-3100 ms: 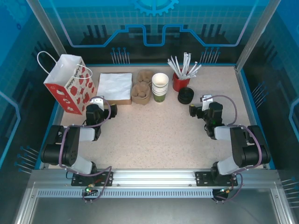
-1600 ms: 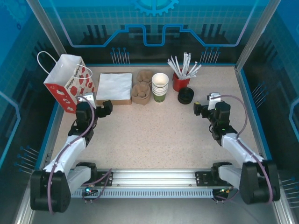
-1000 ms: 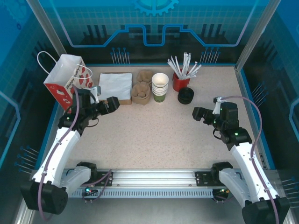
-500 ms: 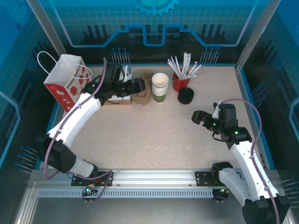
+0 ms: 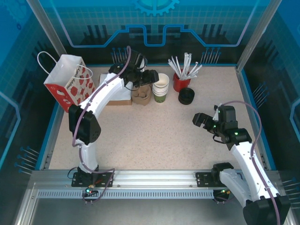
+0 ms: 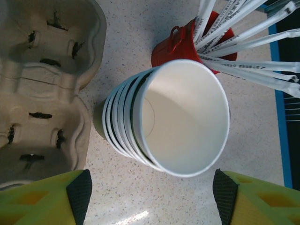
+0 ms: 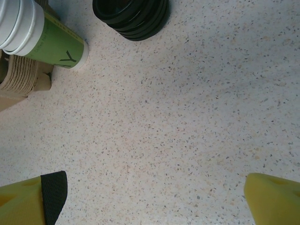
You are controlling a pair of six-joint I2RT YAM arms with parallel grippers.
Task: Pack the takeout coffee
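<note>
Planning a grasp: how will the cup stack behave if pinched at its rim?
The stack of cups looks thin paper, so its rim probably flexes. Loosely nested, the top cup may lift alone. Tall and narrow-based, it could tip.

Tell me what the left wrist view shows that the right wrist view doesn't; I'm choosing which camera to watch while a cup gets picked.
Left wrist, not right wrist: the red straw cup, and the white inside of the top cup of the stack, seen between the open fingers of the left claw. Right wrist, not left wrist: the black lids and the green side of the stack's bottom cup. Both: the stack, the carriers beside it and the speckled table.
</note>
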